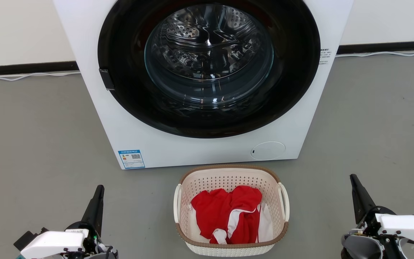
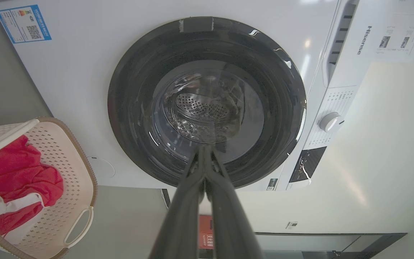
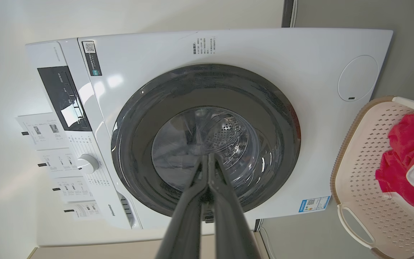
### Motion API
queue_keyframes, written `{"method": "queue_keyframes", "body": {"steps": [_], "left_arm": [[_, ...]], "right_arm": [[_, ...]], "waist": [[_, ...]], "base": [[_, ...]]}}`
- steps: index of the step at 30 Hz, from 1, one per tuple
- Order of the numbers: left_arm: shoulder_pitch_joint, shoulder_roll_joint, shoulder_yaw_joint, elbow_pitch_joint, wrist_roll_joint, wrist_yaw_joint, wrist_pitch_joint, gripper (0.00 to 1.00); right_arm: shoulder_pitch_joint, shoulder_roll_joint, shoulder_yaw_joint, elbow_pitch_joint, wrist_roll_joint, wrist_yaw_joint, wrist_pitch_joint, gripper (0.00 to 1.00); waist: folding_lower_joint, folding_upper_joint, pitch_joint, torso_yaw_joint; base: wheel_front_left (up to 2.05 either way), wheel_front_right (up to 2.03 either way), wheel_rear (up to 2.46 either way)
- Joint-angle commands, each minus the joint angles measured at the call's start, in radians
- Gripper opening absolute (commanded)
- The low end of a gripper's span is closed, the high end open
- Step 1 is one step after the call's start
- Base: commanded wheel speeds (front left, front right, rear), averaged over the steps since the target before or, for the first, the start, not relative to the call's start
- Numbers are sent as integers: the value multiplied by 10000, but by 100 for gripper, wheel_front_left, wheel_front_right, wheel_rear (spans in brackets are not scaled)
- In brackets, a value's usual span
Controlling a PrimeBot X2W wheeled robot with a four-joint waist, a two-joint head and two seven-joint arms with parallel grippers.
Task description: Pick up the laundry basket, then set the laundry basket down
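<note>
The cream perforated laundry basket (image 1: 207,185) with a brown rim stands on the grey floor just in front of the washing machine. Red and white clothes (image 1: 230,212) lie inside it. White handles sit on its left and right sides. My left gripper (image 1: 100,188) is shut and empty, well to the left of the basket, fingers pointing up. My right gripper (image 1: 352,177) is shut and empty, well to the basket's right. In the left wrist view the basket (image 2: 70,154) shows at the lower left past the shut left gripper (image 2: 204,148). The right wrist view has the basket (image 3: 358,151) at its right edge beside the shut right gripper (image 3: 207,156).
A white front-loading washing machine (image 1: 128,122) with a round dark door (image 1: 208,64) stands behind the basket. A pale wall with a dark skirting board (image 1: 27,67) and a white cable runs behind it. Grey floor (image 1: 38,144) lies on both sides of the basket.
</note>
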Motion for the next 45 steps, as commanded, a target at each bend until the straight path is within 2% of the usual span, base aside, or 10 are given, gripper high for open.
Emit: {"method": "queue_keyframes", "body": {"steps": [1,11,12,16,19,24,31,45], "left_arm": [[-559,102,293,-291,-49,-73,62,0],[-559,102,293,-291,-49,-73,62,0],[16,-4,-2,38,2,2,-5,100],[131,-44,-74,179,8,4,-111,100],[151,-40,-150,144,13,2,-202,100],[200,-34,-256,85,27,-1,-350,100],[237,-26,-362,31,160,-6,-556,100],[253,-10,-437,68,1259,-14,-937,100]], "right_arm": [[-244,-47,184,-311,68,73,73,0],[-244,-47,184,-311,68,73,73,0],[13,-2,7,39,-2,0,0,100],[88,17,91,119,-2,-2,-77,100],[120,16,157,35,-20,0,-154,100],[184,0,278,-107,-79,3,-289,100],[233,-100,481,-286,-299,8,-518,100],[238,-278,709,-487,-2104,15,-922,100]], "waist": [[0,0,0,0],[0,0,0,0],[0,0,0,0],[4,0,4,1],[21,0,-19,5],[1,0,-9,6],[0,0,-17,9],[0,0,-26,20]], "base": [[0,0,0],[0,0,0],[0,0,0],[0,0,0],[0,0,0],[0,0,0],[0,0,0],[0,0,0]]}}
